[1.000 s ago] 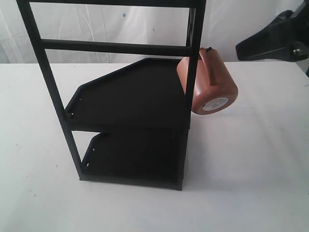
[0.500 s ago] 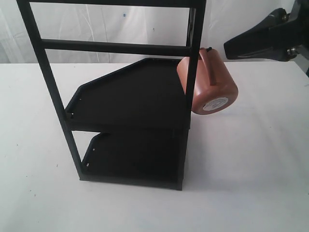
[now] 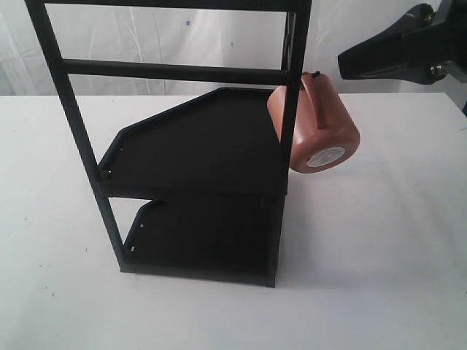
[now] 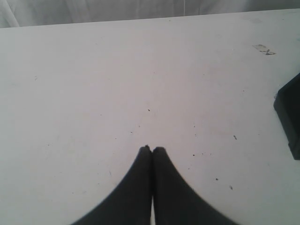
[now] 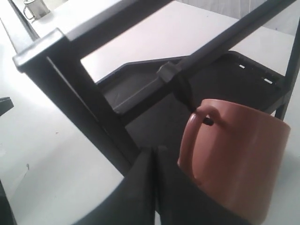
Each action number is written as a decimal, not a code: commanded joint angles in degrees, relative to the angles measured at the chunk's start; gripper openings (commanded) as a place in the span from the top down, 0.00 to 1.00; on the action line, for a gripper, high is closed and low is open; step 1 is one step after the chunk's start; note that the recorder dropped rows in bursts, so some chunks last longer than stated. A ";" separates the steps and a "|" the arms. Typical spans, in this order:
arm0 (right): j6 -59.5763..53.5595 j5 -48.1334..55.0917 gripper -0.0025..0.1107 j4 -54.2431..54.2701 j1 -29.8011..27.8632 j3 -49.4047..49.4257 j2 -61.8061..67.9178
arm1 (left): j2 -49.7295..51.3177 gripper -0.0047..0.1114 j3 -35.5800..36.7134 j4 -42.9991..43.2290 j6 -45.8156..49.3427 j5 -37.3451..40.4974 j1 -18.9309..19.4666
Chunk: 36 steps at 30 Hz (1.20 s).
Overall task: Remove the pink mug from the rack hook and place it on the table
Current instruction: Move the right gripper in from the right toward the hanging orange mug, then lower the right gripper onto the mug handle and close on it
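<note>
The pink mug (image 3: 315,122) hangs by its handle from the rack hook (image 3: 314,74) on the right post of the black rack (image 3: 197,153), its white-stickered base facing out. My right gripper (image 3: 347,67) hovers shut just right of the mug and slightly above it. In the right wrist view the shut gripper (image 5: 155,150) sits beside the mug (image 5: 234,154), whose handle loops over the hook (image 5: 187,93). The left gripper (image 4: 152,150) is shut over the bare white table (image 4: 117,84) and does not show in the exterior view.
The rack's crossbar (image 3: 175,71) and two black trays (image 3: 204,233) fill the middle of the table (image 3: 379,255). A corner of the rack's base (image 4: 289,117) shows in the left wrist view. A small metal cup (image 5: 35,7) stands far off.
My right gripper has come in from the right edge towards the mug and risen slightly. The mug and rack have not moved.
</note>
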 commanded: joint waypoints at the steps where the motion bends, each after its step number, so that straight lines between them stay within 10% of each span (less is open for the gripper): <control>1: -2.62 -0.36 0.98 0.78 1.70 -0.08 -0.07 | -0.22 0.96 0.18 -0.54 0.00 -0.27 -0.35; 23: 10.56 0.72 0.60 -5.41 3.64 -4.56 10.44 | -0.22 0.96 0.18 -0.54 0.00 -0.27 -0.35; 36: 7.03 5.57 0.59 -4.97 3.64 -8.80 14.77 | -0.22 0.96 0.18 -0.54 0.00 -0.27 -0.35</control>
